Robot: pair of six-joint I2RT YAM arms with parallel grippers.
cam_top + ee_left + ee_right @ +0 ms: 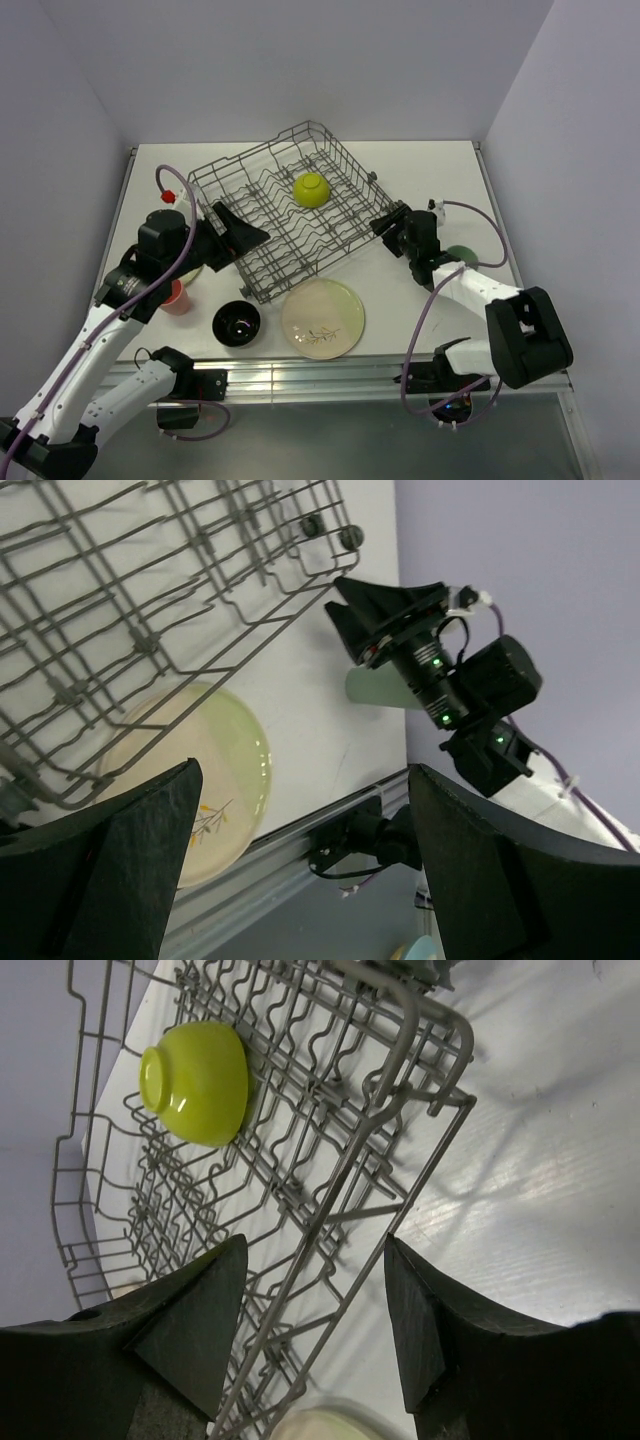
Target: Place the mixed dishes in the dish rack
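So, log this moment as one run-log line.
rack: lime-green bowl inside | table: leaf plate, black bowl | left gripper: open | right gripper: open

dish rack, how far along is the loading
Done: lime-green round bowl in the grey wire dish rack. In hand: nothing; left fingers and right fingers open, empty. Left on table: black bowl, cream leaf-sprig plate, coral-pink cup, mint-green cup.

Dish rack (270,200): grey metal wire, dull satin finish. Lime-green bowl (311,189), black bowl (237,323) at lower left, cream plate (322,318): smooth, glossy, all three catching highlights. Table (420,170): white, matt, smooth.
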